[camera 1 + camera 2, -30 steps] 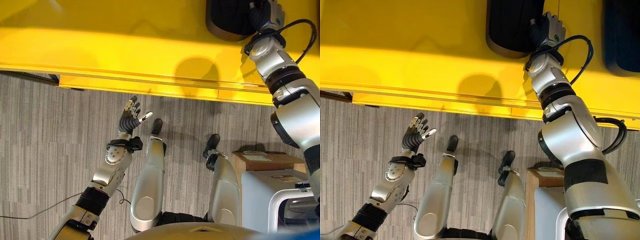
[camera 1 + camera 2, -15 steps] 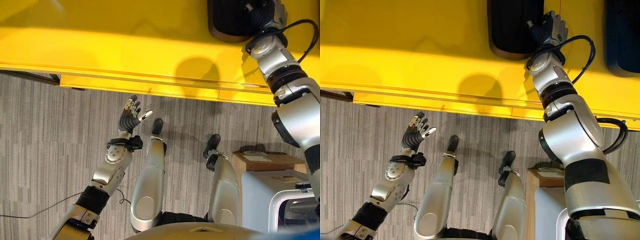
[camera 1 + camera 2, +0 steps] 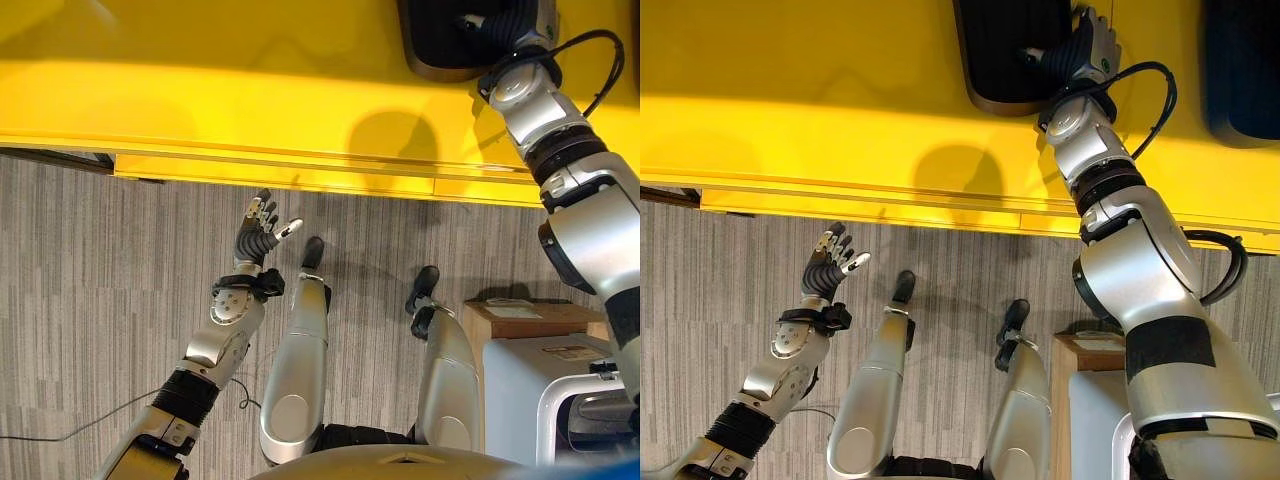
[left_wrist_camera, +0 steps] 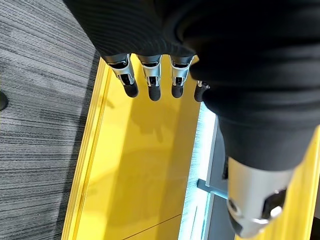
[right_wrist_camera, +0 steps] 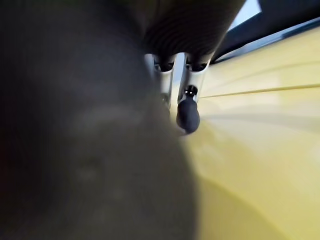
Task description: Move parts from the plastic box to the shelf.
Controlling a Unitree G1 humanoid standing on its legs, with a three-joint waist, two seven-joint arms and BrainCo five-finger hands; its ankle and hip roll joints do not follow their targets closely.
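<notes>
A black rounded part [image 3: 1005,50] lies on the yellow shelf [image 3: 200,90] right of centre. My right hand [image 3: 1088,45] is at the part's right edge, with its thumb lying over the top and the fingers open at the rim. In the right wrist view the dark part [image 5: 75,150] looms close beside my fingers [image 5: 187,115], over the yellow surface. My left hand [image 3: 258,235] hangs open above the carpet in front of the shelf's edge, holding nothing; its straight fingers [image 4: 150,80] point at the shelf.
A second dark part [image 3: 1240,60] lies on the shelf further right. A grey plastic box [image 3: 540,390] stands at the lower right, with a cardboard box [image 3: 520,320] behind it. Grey striped carpet [image 3: 80,280] runs in front of the shelf.
The black part and my right hand have slid a little to the left along the shelf. My left hand has stayed in place.
</notes>
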